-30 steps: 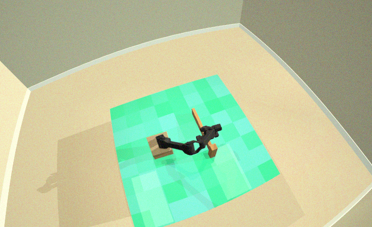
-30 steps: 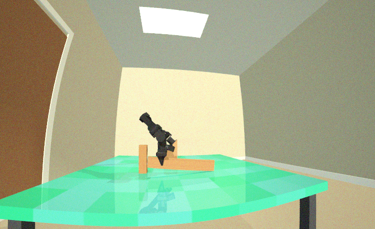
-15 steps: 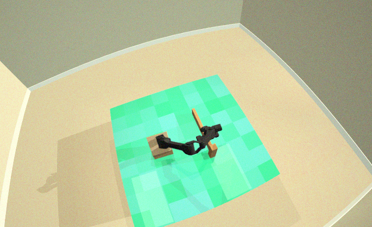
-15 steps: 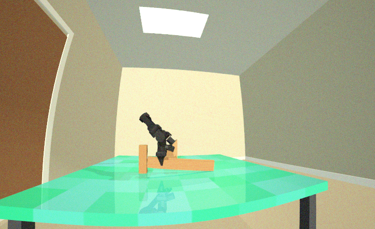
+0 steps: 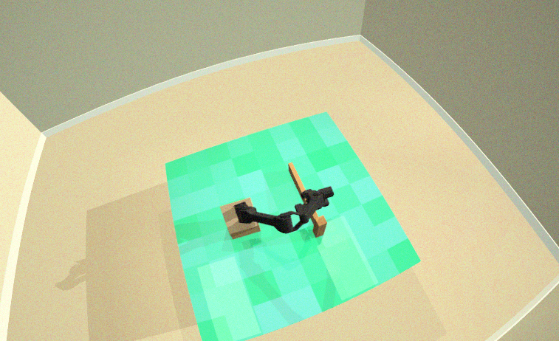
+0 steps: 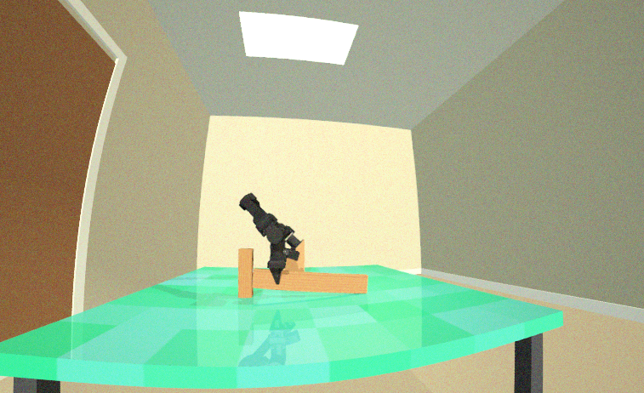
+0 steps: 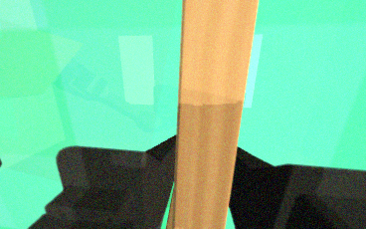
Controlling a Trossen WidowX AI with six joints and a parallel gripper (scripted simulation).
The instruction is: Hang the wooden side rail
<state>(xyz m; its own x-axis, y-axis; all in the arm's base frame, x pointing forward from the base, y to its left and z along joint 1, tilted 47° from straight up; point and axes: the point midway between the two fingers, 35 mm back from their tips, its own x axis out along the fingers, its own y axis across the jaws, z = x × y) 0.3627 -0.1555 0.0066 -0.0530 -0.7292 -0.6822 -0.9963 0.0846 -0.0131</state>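
Note:
The wooden side rail (image 5: 296,176) (image 6: 324,282) (image 7: 214,60) is a long orange-brown bar. Its near end meets the headboard post (image 5: 320,229) (image 6: 245,273), which stands upright on the table, with no gap visible in the exterior view. The rail slopes slightly down away from the post, and its far end is low, at or close to the table top. My gripper (image 6: 277,279) (image 7: 198,139) is shut on the rail, between the post and the rail's middle, with one finger on each side. The hooks, the slot and the pins are hidden, so I cannot tell whether the hooks sit on the pins.
The arm's base stands on a wooden block (image 5: 246,232) (image 6: 300,258) to the left of the rail in the top view. The arm reaches from it across to the rail. The green patterned table (image 5: 272,279) (image 6: 387,337) shows shadows and reflections of the arm.

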